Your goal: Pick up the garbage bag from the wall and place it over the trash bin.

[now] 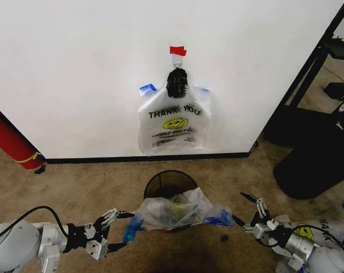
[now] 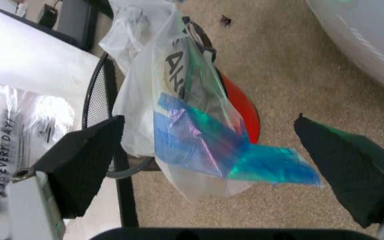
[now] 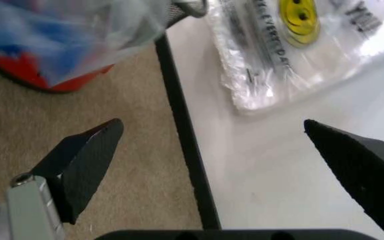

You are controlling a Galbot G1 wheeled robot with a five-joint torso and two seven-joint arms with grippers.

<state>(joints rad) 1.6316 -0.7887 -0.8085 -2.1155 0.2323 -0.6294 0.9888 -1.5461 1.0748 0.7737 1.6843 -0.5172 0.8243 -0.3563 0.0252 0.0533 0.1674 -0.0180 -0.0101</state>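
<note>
White wall (image 1: pixel 75 68), black baseboard, tan carpet (image 1: pixel 75 187). Garbage bag (image 1: pixel 177 211) draped over trash bin (image 1: pixel 160 183), beside baseboard. Left gripper (image 1: pixel 119 230) and right gripper (image 1: pixel 244 210) flanking bag, fingers apart, clamped on nothing.

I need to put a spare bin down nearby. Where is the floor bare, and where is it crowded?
Bare carpet lies left of the trash bin, between the baseboard and the left gripper. It is crowded right of the bin: the right gripper, a large black object. A garbage bag drapes the bin.
</note>
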